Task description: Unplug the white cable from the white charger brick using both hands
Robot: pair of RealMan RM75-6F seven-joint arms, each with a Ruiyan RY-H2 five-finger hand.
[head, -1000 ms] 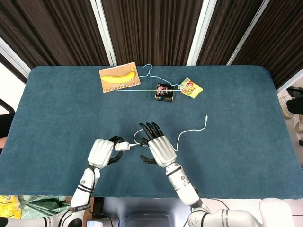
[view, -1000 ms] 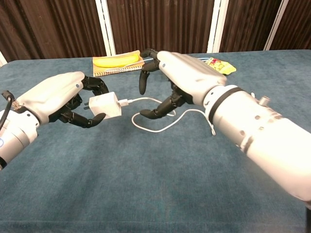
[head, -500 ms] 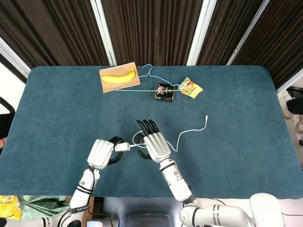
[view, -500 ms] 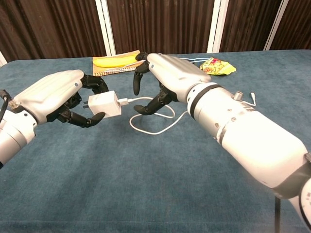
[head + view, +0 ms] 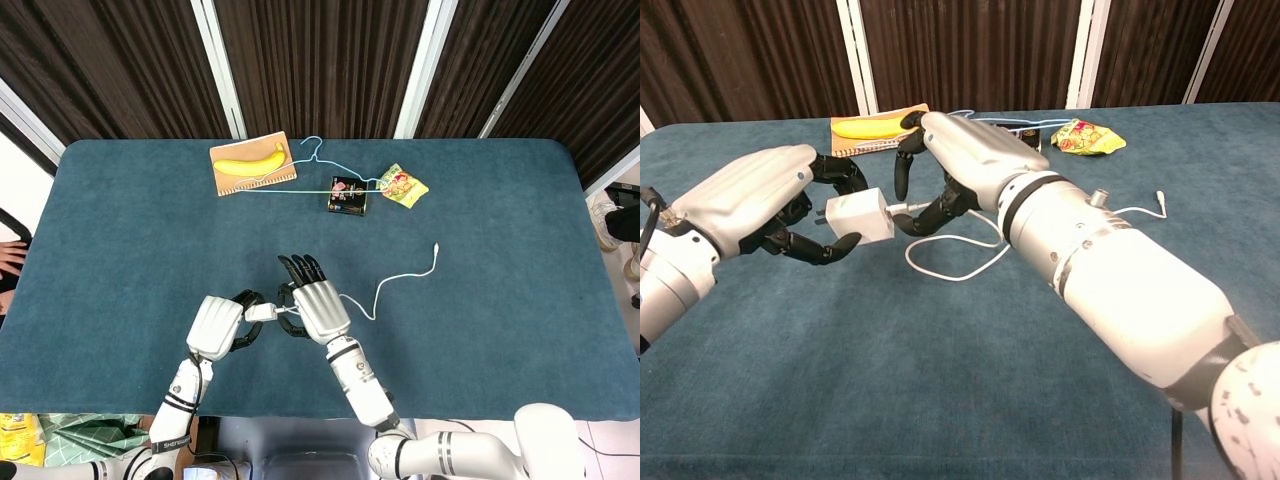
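While left hand (image 5: 760,200) grips boxy charger brick (image 5: 860,215) — right hand (image 5: 950,165) seemingly touching thin cable (image 5: 960,275)

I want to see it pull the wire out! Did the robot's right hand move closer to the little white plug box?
Yes. The right hand slid left toward the white charger brick, which the left hand holds. In the head view it now sits left of the black packet.

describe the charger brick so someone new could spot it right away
Look at the near middle of the blue table, where the two hands almost meet. The charger brick is the small white cube held off the table by the left hand, with a white cable running from it past the right hand.
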